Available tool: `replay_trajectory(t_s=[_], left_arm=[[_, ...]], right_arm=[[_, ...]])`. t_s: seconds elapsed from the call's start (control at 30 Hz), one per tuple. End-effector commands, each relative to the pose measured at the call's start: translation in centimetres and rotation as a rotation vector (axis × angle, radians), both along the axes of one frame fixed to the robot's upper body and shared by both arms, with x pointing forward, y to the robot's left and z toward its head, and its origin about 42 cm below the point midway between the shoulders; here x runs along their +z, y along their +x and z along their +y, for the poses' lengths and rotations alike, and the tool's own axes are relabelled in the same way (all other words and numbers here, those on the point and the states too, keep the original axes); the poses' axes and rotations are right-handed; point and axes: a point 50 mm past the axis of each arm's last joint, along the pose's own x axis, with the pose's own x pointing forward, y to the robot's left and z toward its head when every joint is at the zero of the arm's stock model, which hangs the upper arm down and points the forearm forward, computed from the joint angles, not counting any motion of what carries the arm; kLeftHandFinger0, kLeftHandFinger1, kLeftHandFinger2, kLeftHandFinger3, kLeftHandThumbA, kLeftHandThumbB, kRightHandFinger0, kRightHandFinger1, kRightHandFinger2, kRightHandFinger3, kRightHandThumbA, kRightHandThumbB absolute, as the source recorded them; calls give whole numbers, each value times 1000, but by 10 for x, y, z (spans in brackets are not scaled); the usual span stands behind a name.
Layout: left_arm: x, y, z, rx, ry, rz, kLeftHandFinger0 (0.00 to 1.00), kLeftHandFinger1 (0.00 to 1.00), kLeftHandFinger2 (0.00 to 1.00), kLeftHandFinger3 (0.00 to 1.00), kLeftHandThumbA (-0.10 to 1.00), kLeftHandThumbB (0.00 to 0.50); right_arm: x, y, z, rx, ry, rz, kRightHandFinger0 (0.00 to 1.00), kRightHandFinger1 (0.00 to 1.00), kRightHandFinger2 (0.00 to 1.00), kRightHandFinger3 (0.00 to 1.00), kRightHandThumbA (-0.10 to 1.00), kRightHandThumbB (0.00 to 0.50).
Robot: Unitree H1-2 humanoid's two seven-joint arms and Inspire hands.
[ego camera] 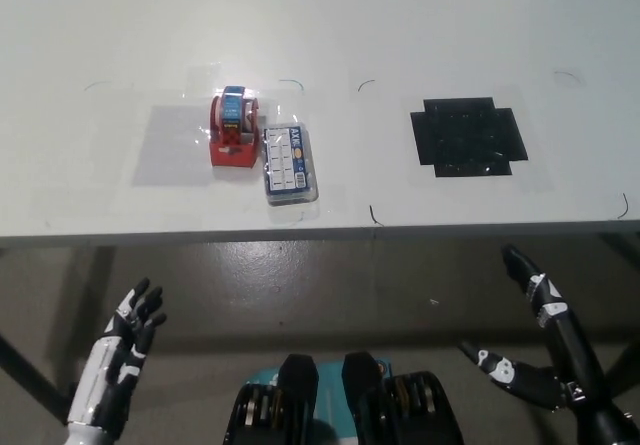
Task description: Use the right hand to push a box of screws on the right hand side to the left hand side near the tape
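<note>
A clear box of screws [287,163] with a blue label lies on the white table [320,25], its left side touching a red tape dispenser [233,129]. My black right hand [545,350] hangs open below the table's front edge at the lower right, far from the box. At the lower left, also below the table edge, my white left hand [122,355] rests open.
A black cross-shaped mat [467,136] is stuck on the table's right part. Thin pen marks outline squares on the tabletop. The table's front edge [320,233] runs across the middle of the picture, with grey floor below it.
</note>
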Motion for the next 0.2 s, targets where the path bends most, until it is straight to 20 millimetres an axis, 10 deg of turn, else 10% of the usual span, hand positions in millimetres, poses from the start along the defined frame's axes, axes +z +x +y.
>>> replay_trajectory(t_s=[0.0,0.17], left_arm=[[5,-4,2,13,1,-48,1000,1000,1000,1000,846,204],[8,-5,5,28,14,-52,1000,1000,1000,1000,834,196]], right_arm=[[15,10,-2,24,-2,-40,1000,1000,1000,1000,850,195],[13,9,0,17,-1,-22,1000,1000,1000,1000,835,206]])
